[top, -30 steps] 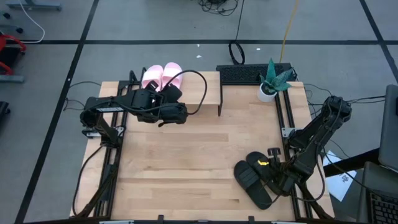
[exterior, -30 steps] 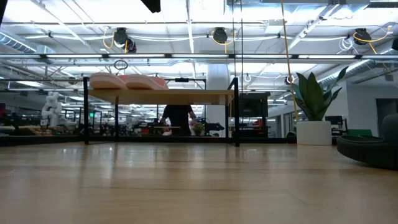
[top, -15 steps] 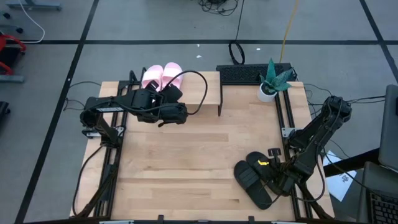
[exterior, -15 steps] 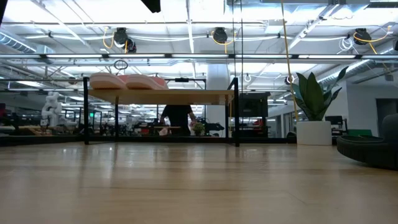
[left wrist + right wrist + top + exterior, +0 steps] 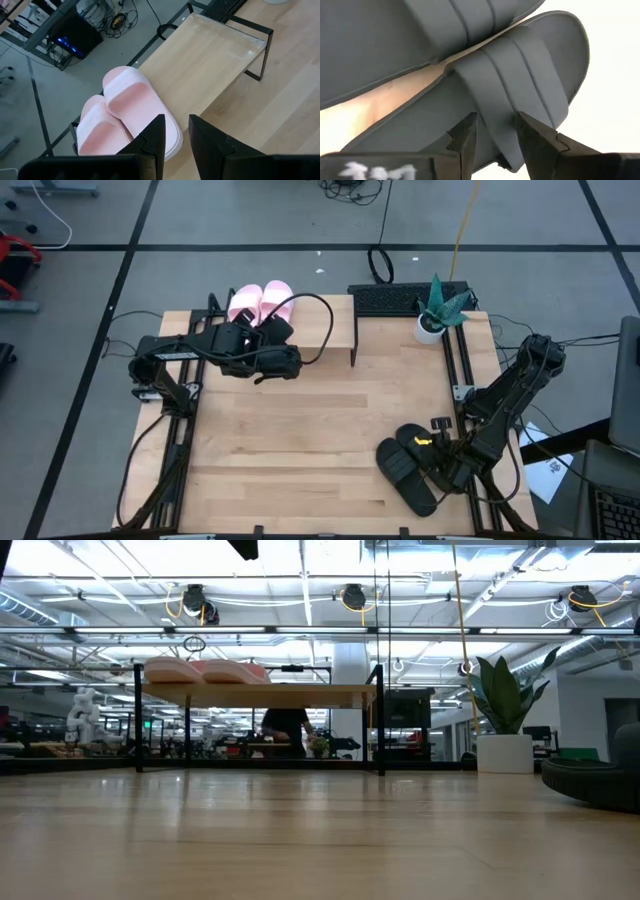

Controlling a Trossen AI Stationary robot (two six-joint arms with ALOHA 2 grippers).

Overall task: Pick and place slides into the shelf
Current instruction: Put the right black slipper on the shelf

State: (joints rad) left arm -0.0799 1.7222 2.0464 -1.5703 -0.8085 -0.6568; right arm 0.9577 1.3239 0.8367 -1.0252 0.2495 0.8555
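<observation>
Two pale pink slides (image 5: 260,302) lie side by side, soles down, on the left end of the shelf (image 5: 325,320), also visible in the low view (image 5: 205,670). My left gripper (image 5: 176,122) hangs open above the shelf's near edge beside the pink slides (image 5: 127,117), with nothing between its fingers. Two black slides (image 5: 405,465) lie on the table at the near right. My right gripper (image 5: 441,464) comes down on the right-hand black slide, still part open. My right gripper has the wide strap (image 5: 496,131) of the right-hand black slide between its two fingers, near one edge of the strap. The fingers come from above, pointing steeply down. The slide lies with its sole on the table, beside the other black slide (image 5: 380,45).
A potted plant (image 5: 436,312) stands at the far right corner, and a black keyboard (image 5: 400,298) lies to the right of the shelf. The shelf's right part (image 5: 210,55) is bare wood. The table's middle (image 5: 300,430) is bare. A person (image 5: 287,730) stands in the room beyond.
</observation>
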